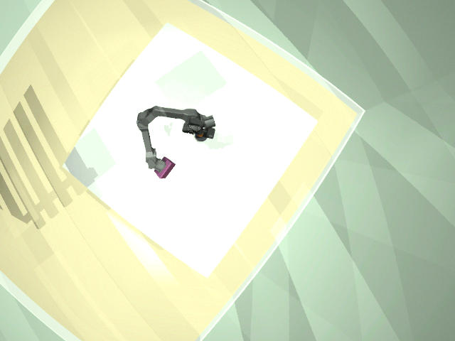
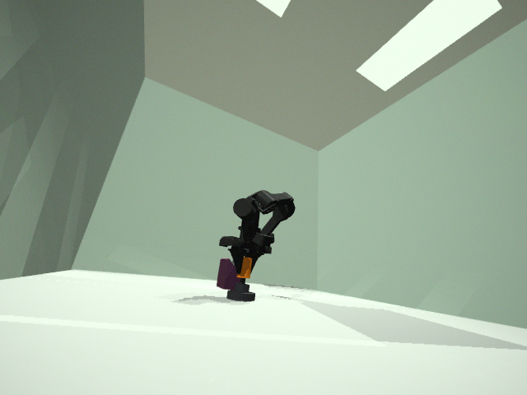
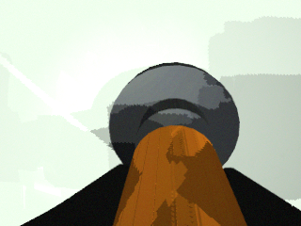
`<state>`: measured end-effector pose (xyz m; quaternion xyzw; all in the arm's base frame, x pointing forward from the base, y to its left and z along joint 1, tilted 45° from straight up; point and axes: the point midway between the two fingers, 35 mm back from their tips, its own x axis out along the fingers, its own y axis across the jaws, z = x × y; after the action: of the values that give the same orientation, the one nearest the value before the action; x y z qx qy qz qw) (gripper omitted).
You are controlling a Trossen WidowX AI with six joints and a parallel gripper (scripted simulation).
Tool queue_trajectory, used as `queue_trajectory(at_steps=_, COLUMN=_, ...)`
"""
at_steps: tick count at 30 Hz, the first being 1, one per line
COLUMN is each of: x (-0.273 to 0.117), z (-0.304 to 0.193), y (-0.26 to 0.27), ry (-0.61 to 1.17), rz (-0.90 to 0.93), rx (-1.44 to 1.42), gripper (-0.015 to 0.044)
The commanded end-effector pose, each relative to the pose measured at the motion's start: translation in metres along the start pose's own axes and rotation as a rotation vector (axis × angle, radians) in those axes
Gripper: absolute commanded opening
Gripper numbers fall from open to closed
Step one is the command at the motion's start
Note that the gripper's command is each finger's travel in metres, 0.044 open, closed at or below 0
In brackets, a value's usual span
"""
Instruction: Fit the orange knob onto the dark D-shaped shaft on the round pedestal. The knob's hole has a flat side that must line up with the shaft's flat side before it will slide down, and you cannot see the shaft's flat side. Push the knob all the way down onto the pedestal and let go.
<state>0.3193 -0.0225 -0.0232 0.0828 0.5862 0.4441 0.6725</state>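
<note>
The orange knob (image 2: 244, 268) (image 3: 176, 188) is held between the two black fingers of my gripper (image 2: 244, 272) (image 3: 175, 175), which is shut on it. The round dark pedestal (image 1: 200, 139) (image 2: 241, 296) (image 3: 174, 77) stands below the knob, with a narrower raised step in its middle. In the exterior view, a short piece of the dark shaft (image 2: 242, 281) shows between the knob's lower end and that step, so the knob is above the pedestal. The knob looks slightly tilted there. Its hole and the shaft's flat side are hidden, and I cannot tell whether the shaft's tip is inside the hole.
The purple block (image 1: 168, 169) (image 2: 225, 274) is at the arm's base, behind the pedestal in the exterior view. The arm (image 1: 146, 141) (image 2: 264, 202) bends round from it to the pedestal. A white sheet (image 1: 220, 205) lies under everything on the pale yellow table (image 1: 121, 264).
</note>
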Motion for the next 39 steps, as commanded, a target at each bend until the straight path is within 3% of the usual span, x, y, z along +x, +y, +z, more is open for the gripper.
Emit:
queue_trajectory(at_steps=1, x=-0.0001, z=0.0017, y=-0.0012, ry=-0.003, rz=-0.001, rx=-0.001, gripper=0.0000)
queue_trajectory(at_steps=12, x=-0.0044, z=0.0036, y=-0.0023, ry=-0.003, rz=-0.001, rx=-0.010, gripper=0.0000)
queue_trajectory(at_steps=19, x=-0.0049, z=0.0035, y=-0.0028, ry=-0.003, rz=-0.001, rx=-0.211, gripper=0.0000)
queue_trajectory(at_steps=39, x=-0.0020, z=0.0004, y=0.0016, ry=-0.003, rz=-0.001, rx=-0.210, gripper=0.0000)
